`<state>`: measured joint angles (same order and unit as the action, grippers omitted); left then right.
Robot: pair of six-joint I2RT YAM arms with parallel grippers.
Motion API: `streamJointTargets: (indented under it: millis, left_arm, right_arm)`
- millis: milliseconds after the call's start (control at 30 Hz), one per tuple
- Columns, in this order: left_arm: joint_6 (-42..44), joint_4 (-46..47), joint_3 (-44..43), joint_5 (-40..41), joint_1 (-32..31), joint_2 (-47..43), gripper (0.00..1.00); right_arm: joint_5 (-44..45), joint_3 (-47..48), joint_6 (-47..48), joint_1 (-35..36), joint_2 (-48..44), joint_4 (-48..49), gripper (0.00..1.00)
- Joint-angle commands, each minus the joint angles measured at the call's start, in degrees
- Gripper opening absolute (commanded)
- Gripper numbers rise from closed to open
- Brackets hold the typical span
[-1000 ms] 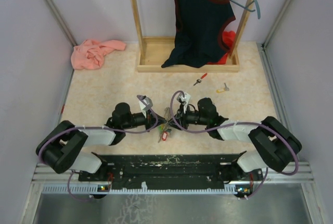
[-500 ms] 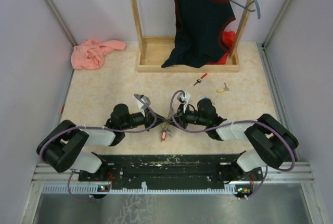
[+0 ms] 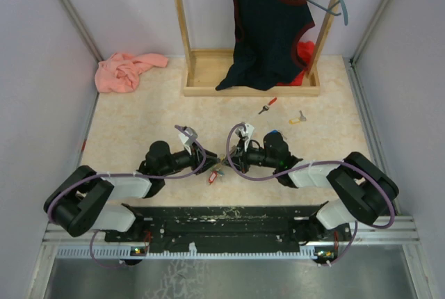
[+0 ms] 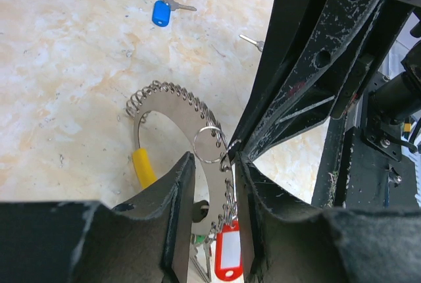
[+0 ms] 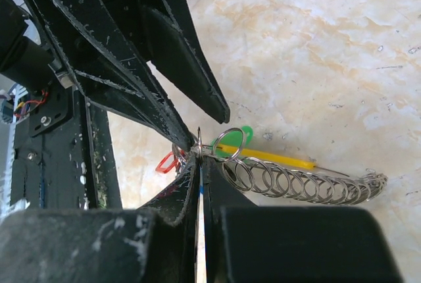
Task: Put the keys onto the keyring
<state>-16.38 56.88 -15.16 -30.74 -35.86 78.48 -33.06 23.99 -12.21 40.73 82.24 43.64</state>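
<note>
The keyring (image 4: 172,106) is a flat grey arc edged with small wire loops, with a yellow section (image 4: 143,167) and a red tag (image 4: 228,260). It hangs between my two grippers at the table's near middle (image 3: 216,168). My left gripper (image 4: 214,162) is partly open across the arc's width. My right gripper (image 5: 199,155) is pinched shut on the arc's edge beside a small split ring (image 5: 227,143). A blue key (image 4: 161,12) lies on the table beyond. A red key (image 3: 268,106) and a yellow key (image 3: 297,117) lie farther back.
A wooden clothes rack (image 3: 208,76) with a dark top (image 3: 268,28) stands at the back. A pink cloth (image 3: 125,71) lies at the back left. Purple cables loop over both wrists. The black base rail (image 3: 222,219) runs along the near edge.
Both grippers have stayed nearly in place, still at the keyring. The hanging tags have moved left.
</note>
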Motion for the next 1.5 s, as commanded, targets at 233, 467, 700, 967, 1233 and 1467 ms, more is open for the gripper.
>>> streamJointTargets:
  millis: [233, 467, 700, 967, 1233, 1467]
  left_arm:
    - [1.9, -1.6, 4.5, -4.5, 4.3, -7.6, 0.37]
    - [7.9, 5.2, 3.2, -13.4, 4.4, -3.5, 0.35]
    - [9.9, 12.9, 2.9, -17.3, 5.6, 2.1, 0.33]
    - [12.3, 13.1, 0.1, -23.1, 6.2, 6.0, 0.31]
    - [14.2, 9.6, -2.2, -23.9, 6.2, 7.6, 0.26]
    - [15.0, 7.6, -2.3, -23.8, 6.2, 8.0, 0.20]
  right_arm:
    - [-3.8, 3.5, 7.9, -0.2, -2.6, -1.9, 0.00]
    - [-5.6, 6.0, 12.3, -0.2, -2.9, -7.2, 0.00]
    - [-6.6, 7.0, 15.0, -0.3, -3.7, -10.1, 0.00]
    - [-7.9, 7.8, 16.8, -0.3, -3.4, -11.5, 0.00]
    - [-8.2, 8.9, 17.6, -0.3, -3.4, -12.6, 0.00]
    - [-7.9, 9.2, 18.0, -0.3, -3.9, -13.0, 0.00]
